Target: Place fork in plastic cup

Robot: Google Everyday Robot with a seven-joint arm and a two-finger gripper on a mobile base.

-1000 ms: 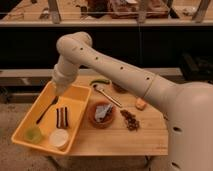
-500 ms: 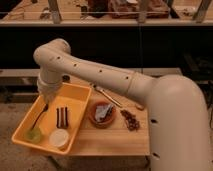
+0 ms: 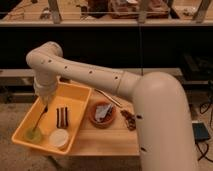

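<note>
The fork (image 3: 40, 118) hangs tilted from the gripper (image 3: 46, 105), which pinches its top at the frame's left, tip just over the plastic cup (image 3: 33, 133) in the yellow tray (image 3: 80, 107); next, I judge, lower and release.

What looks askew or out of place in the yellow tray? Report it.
The fork leans tilted, its lower end in the plastic cup, upper end at the claw above the yellow tray. The cream cup and dark item look ordinary.

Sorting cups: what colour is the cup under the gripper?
Yellowish-green plastic cup, below the gripper; camera view.
</note>
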